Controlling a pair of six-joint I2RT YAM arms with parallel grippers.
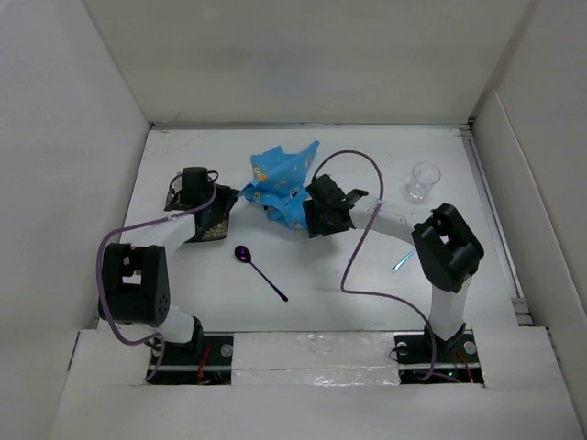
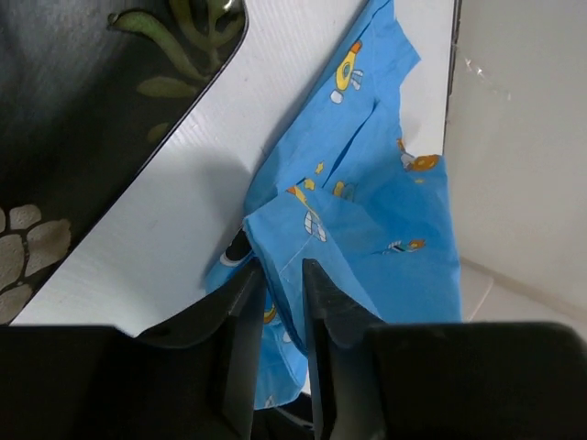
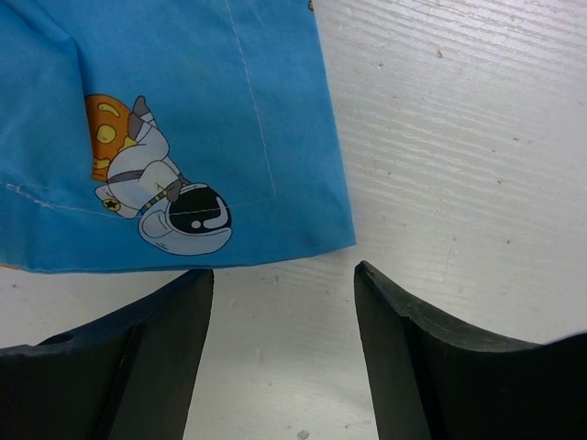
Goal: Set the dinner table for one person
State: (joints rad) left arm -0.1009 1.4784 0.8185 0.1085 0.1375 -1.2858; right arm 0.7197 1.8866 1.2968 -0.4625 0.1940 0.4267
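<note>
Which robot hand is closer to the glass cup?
Right. The right hand sits at the cloth's edge on the glass's side. The left hand pinches the cloth on the opposite side, farther away.

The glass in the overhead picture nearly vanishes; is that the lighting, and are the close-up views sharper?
Top external view: soft, even light and a clear glass on a white table leave little contrast, only faint shadows. Left wrist view: the blue cloth is sharp, with a soft shadow beside it. Right wrist view: crisp, the cloth's astronaut print and the table's grain both clear.
</note>
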